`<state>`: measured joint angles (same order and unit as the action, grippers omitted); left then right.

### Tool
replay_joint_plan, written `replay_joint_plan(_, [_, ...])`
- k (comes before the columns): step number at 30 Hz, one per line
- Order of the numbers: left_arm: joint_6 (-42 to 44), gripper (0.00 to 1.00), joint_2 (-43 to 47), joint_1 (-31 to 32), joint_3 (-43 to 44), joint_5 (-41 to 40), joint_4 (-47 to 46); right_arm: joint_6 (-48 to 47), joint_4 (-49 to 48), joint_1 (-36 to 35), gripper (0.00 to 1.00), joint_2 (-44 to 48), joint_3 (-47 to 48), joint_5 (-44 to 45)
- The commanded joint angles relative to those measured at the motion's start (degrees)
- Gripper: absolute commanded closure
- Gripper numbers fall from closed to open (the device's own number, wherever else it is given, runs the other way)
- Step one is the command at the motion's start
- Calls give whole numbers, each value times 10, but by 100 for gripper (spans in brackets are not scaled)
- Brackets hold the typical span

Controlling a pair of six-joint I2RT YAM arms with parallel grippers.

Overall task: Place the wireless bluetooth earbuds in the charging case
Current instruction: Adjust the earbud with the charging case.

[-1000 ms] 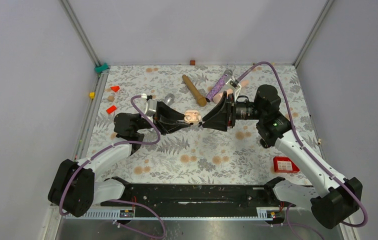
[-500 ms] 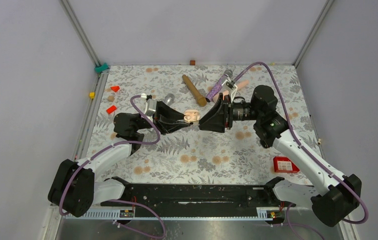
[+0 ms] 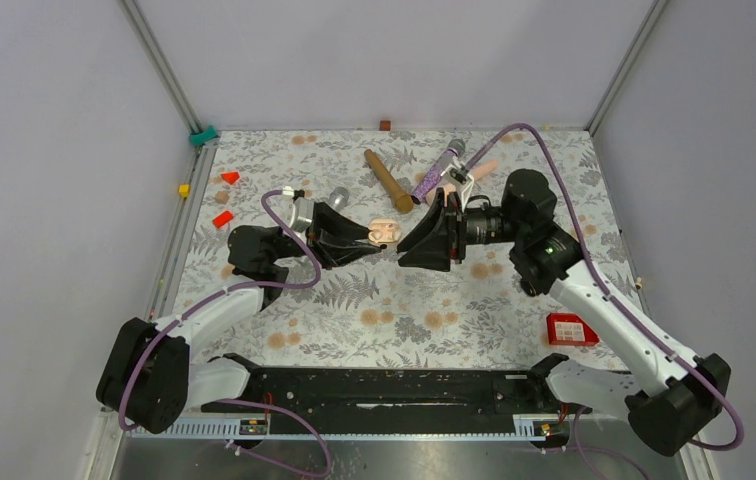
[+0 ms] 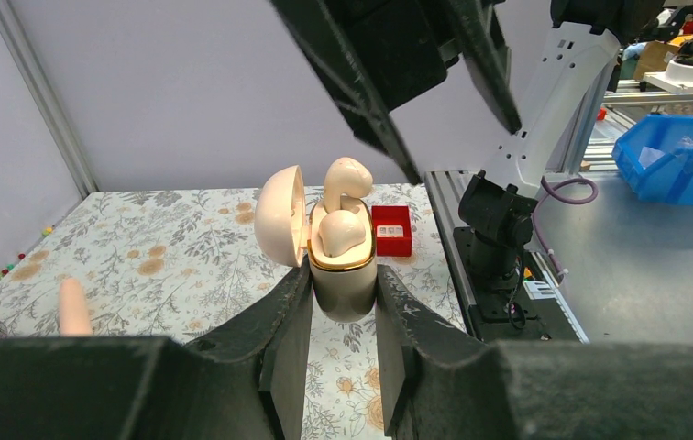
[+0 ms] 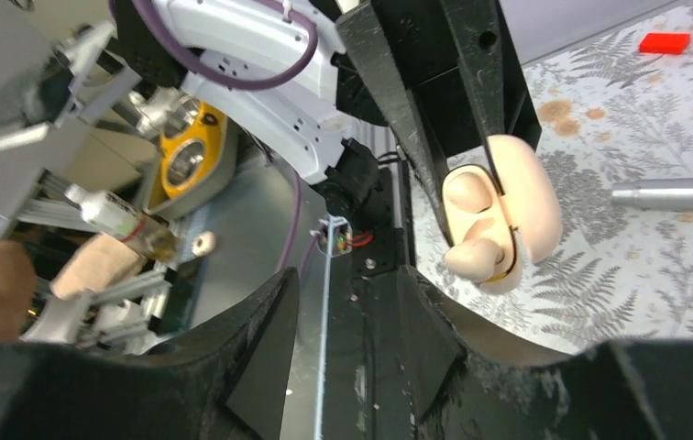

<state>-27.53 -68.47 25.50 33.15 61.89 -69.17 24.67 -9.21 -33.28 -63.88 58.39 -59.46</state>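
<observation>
- L hand (image 4: pixel 341 307) clamped on charging case (image 4: pixel 345 291); lid open.
- Seated earbud (image 4: pixel 338 234) is home; raised earbud (image 4: pixel 347 179) stands proud, nearer R hand (image 5: pixel 343 275).
- R hand open, empty: should push the raised earbud straight down, gently.

you have a brown wooden stick (image 3: pixel 388 181) and a purple microphone (image 3: pixel 435 171) lying near each other at the far side of the floral cloth (image 3: pixel 404 320), two red blocks (image 3: pixel 222 219) by its left edge, a yellow cube (image 3: pixel 184 190) just off it, a red box (image 3: pixel 571 329) near right

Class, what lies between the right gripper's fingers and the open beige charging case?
Only air separates right gripper from beige charging case, per left wrist view.
</observation>
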Motion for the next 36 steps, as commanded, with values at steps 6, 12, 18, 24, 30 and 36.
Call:
replay_joint_plan(6, [0,100,5,0,3,0,-31,-215,200,-4,49,75,64,48])
replay_joint_plan(12, [0,100,4,0,4,-1,-29,-242,195,-4,49,45,65,76])
replay_joint_plan(18, [-1,100,3,-1,4,-1,-29,-209,150,-4,50,15,65,79])
replay_joint_plan(24, [0,100,4,0,3,0,-29,-201,129,-4,55,4,64,91])
replay_joint_plan(30, [-2,100,3,0,4,-1,-29,-204,121,-4,64,-4,69,103])
replay_joint_plan(36, [-3,100,0,1,4,-2,-29,-196,111,-4,75,-10,71,103])
